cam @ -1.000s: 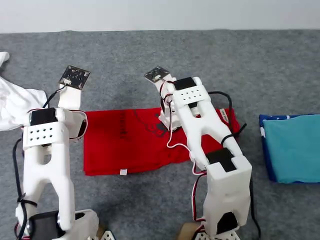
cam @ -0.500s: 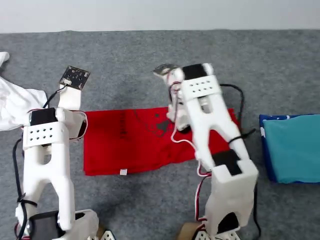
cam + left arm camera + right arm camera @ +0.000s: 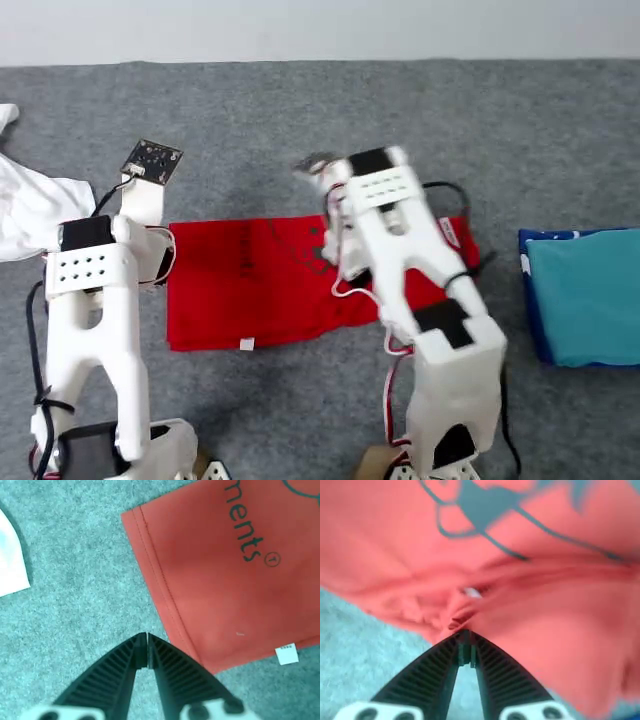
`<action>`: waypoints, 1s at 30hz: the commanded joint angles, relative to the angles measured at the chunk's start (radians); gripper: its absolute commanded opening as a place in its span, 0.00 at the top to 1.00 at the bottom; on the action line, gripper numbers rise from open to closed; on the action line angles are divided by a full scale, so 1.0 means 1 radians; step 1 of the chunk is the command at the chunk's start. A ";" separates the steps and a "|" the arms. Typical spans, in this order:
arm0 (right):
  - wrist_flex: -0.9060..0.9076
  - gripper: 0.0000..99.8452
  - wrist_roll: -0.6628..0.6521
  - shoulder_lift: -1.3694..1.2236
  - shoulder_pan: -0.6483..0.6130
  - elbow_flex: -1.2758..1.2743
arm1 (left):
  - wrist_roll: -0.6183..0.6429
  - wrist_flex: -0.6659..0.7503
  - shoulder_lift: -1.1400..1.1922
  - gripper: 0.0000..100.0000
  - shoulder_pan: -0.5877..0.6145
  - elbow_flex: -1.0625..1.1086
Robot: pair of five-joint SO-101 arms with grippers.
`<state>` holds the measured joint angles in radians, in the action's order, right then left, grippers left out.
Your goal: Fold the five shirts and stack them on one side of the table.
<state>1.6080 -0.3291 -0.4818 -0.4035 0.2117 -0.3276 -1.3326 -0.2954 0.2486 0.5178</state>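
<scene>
Right pincer (image 3: 465, 642), over the middle of the grey table (image 3: 500, 110), is pinched tight on a bunched edge of the red shirt (image 3: 250, 290), so the folding seems begun and next this edge must be carried across; left pincer (image 3: 147, 642) hangs closed, empty, beside the shirt's corner.

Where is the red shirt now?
In the high view the red shirt lies at centre, between the white shirt at the left edge and the teal stack at the right edge.
</scene>
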 commanded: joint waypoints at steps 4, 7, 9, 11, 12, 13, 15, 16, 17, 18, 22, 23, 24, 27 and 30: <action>-0.079 0.99 -0.002 -0.114 -0.088 0.011 | 0.009 0.002 -0.040 0.99 -0.002 -0.004; -0.064 0.99 -0.002 -0.114 -0.088 0.041 | 0.009 0.015 -0.040 0.99 -0.002 -0.002; -0.001 0.99 -0.002 -0.108 -0.087 0.109 | 0.009 0.014 -0.040 0.99 -0.002 -0.002; 0.053 0.99 -0.002 -0.096 -0.087 0.184 | 0.009 0.011 -0.038 0.99 -0.002 -0.001; 0.079 0.99 -0.002 -0.090 -0.087 0.222 | 0.009 0.009 -0.037 0.99 -0.002 -0.001; 0.108 0.99 -0.002 -0.084 -0.087 0.262 | 0.009 0.011 -0.037 0.99 -0.002 0.005; 0.156 0.99 -0.002 -0.073 -0.090 0.328 | 0.009 0.014 -0.038 0.99 -0.008 0.018; 0.177 0.99 -0.002 -0.067 -0.091 0.354 | 0.009 0.014 -0.038 0.99 -0.009 0.022; 0.185 0.99 -0.002 -0.058 -0.091 0.371 | 0.017 0.009 -0.038 0.99 -0.009 0.024; 0.185 0.99 -0.002 -0.041 -0.090 0.374 | 0.032 0.008 -0.038 0.99 -0.008 0.024; 0.185 0.99 -0.002 0.045 -0.087 0.370 | 0.092 0.006 -0.040 0.99 -0.002 0.019; 0.185 0.99 0.009 0.067 -0.087 0.359 | 0.106 0.005 -0.040 0.99 -0.002 0.018; 0.185 0.99 0.026 0.090 -0.081 0.344 | 0.126 0.005 -0.040 0.99 -0.002 0.018; 0.185 0.99 0.072 0.159 -0.036 0.270 | 0.169 -0.005 -0.031 0.98 -0.003 0.018; 0.185 0.99 0.083 0.240 0.059 0.167 | 0.170 -0.018 -0.029 0.95 -0.003 0.018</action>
<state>1.7507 -0.2647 -0.3652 -0.4296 0.4342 -0.1741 -1.3326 -0.2954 0.2486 0.5470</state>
